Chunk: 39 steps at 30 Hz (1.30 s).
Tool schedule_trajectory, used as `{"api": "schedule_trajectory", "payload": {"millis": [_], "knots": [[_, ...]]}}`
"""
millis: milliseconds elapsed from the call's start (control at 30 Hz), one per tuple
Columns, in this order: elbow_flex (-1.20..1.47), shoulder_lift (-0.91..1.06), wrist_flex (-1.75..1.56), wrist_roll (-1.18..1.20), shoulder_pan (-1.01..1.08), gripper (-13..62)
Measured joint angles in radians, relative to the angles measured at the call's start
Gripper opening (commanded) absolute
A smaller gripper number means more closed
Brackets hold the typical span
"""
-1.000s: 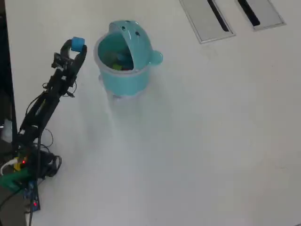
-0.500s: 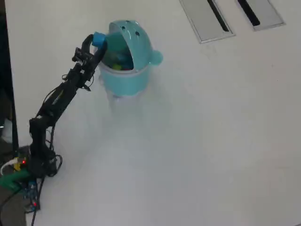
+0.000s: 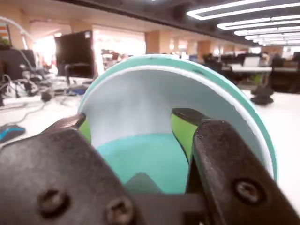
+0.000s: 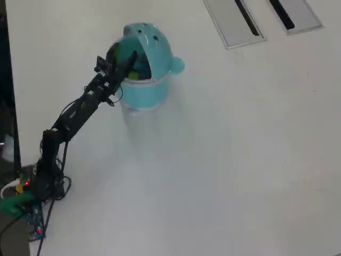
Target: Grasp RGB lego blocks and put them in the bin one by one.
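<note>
In the overhead view the teal bin (image 4: pixel 154 85) with its domed hood stands at the upper left of the white table. My gripper (image 4: pixel 123 56) reaches over its rim from the left, into the opening. In the wrist view the gripper (image 3: pixel 136 126) is open: its green-padded fingers (image 3: pixel 183 131) stand wide apart with only the bin's (image 3: pixel 225 89) white hood wall and teal inside between them. A yellow-green lego block (image 4: pixel 132 76) shows inside the bin, with a bit of blue beside it. The red block is hidden.
Two grey slotted panels (image 4: pixel 234 21) (image 4: pixel 295 13) lie in the table's top right corner. The arm's base and cables (image 4: pixel 26 197) sit at the lower left edge. The white tabletop (image 4: pixel 224 160) stretches right of the bin.
The gripper carried a light blue block from left of the bin to over its opening. The block no longer shows between the jaws, which now stand open.
</note>
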Motion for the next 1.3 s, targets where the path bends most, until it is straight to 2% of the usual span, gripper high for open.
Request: {"api": "schedule_trajectory", "payload": {"millis": [300, 1300], "knots": [[0.176, 0.058, -0.038, -0.005, -0.009, 32.5], [0.784, 0.653, -0.153, 0.038, -0.006, 32.4]]}}
